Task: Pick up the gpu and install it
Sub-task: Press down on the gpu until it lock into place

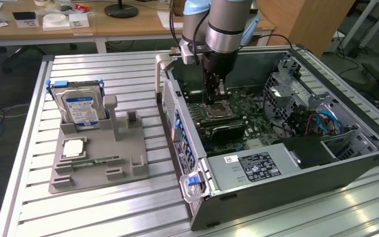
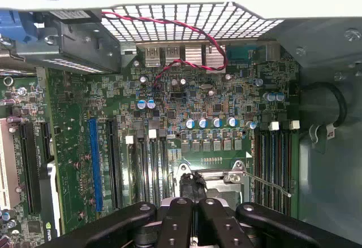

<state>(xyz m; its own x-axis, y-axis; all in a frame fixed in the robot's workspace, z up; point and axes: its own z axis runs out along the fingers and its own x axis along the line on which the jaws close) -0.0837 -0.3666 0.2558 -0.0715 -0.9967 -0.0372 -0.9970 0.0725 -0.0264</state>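
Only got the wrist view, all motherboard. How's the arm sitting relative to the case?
Observer: The arm comes down from above into the open computer case, which lies on its side on a slatted table. The pincer hangs just above the CPU socket.
Operator: Anything beside the case?
Observer: A grey parts tray on the exterior view's left, apart from the case. A hard drive with a blue label stands upright in it.
Operator: Anything else on it?
Observer: A RAM stick lies flat in the tray, with a pale square part just behind it.
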